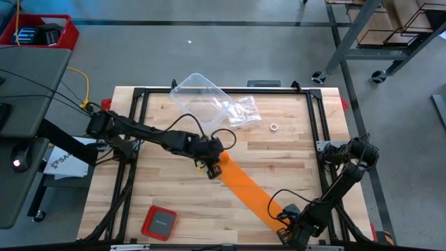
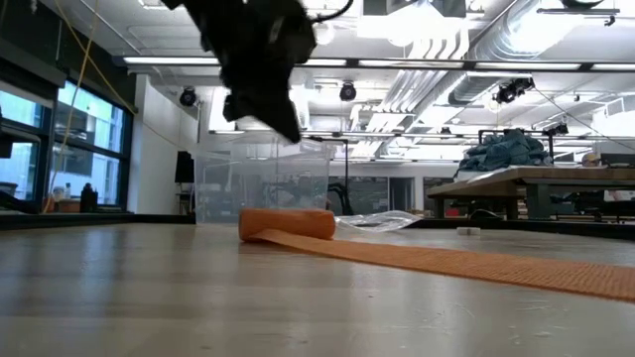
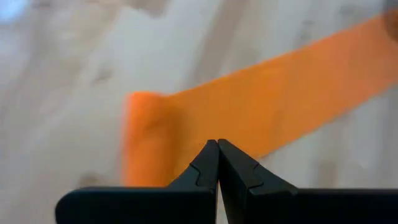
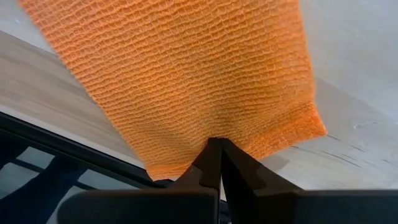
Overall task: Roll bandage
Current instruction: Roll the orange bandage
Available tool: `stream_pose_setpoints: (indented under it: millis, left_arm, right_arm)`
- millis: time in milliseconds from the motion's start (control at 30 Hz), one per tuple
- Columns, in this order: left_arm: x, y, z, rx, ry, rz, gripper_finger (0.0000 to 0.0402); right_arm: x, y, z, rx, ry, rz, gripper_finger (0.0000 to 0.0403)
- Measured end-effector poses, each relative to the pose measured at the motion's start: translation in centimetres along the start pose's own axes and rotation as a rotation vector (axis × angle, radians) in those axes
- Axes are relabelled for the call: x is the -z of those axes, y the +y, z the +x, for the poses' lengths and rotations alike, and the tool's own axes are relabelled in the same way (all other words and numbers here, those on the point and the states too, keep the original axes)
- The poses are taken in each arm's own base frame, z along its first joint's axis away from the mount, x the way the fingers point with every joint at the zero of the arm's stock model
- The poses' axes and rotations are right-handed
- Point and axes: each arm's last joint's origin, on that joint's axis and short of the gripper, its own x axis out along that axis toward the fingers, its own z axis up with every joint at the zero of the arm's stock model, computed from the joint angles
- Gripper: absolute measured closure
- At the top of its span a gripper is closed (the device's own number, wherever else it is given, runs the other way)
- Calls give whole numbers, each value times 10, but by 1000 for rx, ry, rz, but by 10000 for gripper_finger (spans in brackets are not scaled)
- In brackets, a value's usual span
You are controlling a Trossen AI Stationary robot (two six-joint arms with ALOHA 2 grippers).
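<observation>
The bandage (image 1: pixel 247 188) lies flat across the wooden table (image 1: pixel 293 160) — a light, soft, open-weave strip with a small roll started at its far end (image 2: pixel 288 223). The right gripper (image 4: pixel 216 144) has its fingers pressed shut on the near end at the table's edge. The left gripper (image 3: pixel 217 144) hovers just above the roll, fingers shut and empty. Being limp, it will likely slacken — best pushed at the roll itself.

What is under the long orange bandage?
The bandage lies flat on the wooden table. Only bare wood shows around it. Its near end lies at the table's edge by the right tool. Anything underneath is covered.
</observation>
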Motion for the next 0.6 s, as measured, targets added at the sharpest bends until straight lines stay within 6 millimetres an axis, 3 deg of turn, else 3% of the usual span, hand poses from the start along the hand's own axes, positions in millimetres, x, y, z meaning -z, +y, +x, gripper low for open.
stream_pose_setpoints:
  millis: [100, 267, 600]
  left_arm:
    - [4, -6, 18, 70, 39, -1, 402]
    - [20, 2, 46, 15, 191, -27, 402]
    - [16, 7, 50, -61, 118, -37, 401]
  right_arm:
    - [0, 0, 0, 5, -1, -2, 403]
    - [0, 0, 0, 2, -2, 4, 403]
    - [0, 0, -1, -6, -1, -3, 403]
